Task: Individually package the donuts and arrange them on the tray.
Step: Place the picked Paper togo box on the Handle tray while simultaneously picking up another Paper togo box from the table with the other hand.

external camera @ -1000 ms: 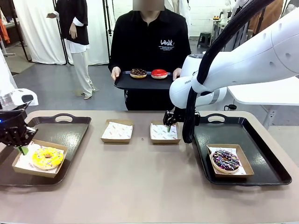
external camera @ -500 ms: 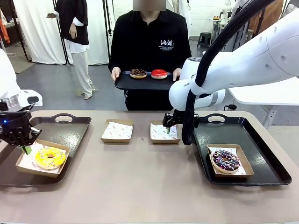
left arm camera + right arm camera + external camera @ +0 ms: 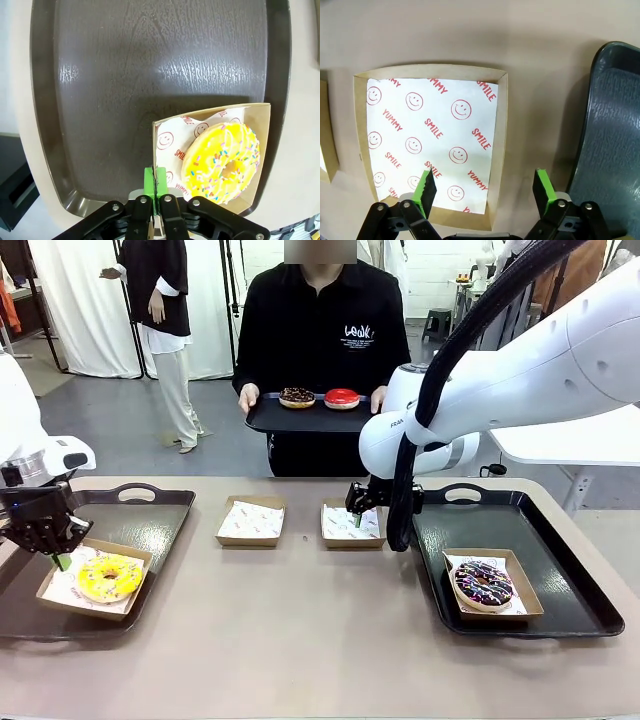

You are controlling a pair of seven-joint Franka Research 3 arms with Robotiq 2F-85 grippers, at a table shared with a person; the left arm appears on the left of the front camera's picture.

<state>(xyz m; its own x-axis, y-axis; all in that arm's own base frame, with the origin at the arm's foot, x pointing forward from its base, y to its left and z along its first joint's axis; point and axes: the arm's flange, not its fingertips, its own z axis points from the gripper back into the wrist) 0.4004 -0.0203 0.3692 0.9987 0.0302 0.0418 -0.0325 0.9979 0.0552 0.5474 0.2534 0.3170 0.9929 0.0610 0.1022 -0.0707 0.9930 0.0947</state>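
A yellow sprinkled donut (image 3: 95, 585) (image 3: 200, 165) lies in a paper-lined cardboard box (image 3: 60, 590) (image 3: 170, 137) on the left black tray (image 3: 140, 525). My left gripper (image 3: 57, 558) (image 3: 155, 179) is shut on that box's left wall. My right gripper (image 3: 357, 516) (image 3: 485, 187) hangs open over an empty lined box (image 3: 345, 530) (image 3: 430, 125), with one finger above the paper and the other outside the box's wall. A chocolate donut with purple-white sprinkles (image 3: 470, 590) sits boxed on the right tray (image 3: 560, 540). Across the table a person holds a small black tray (image 3: 300, 418) carrying a dark chocolate donut (image 3: 296, 396) and a red donut (image 3: 341, 397).
A second empty lined box (image 3: 250, 522) stands on the table left of the middle. The right tray's rim (image 3: 610, 125) runs close beside the box under my right gripper. Bare tray floor (image 3: 125, 75) lies beyond the yellow donut's box. Another person stands far back at the left.
My left gripper has drawn the yellow donut's box a little to the right on the left tray. My right arm has crept slightly left over the empty box.
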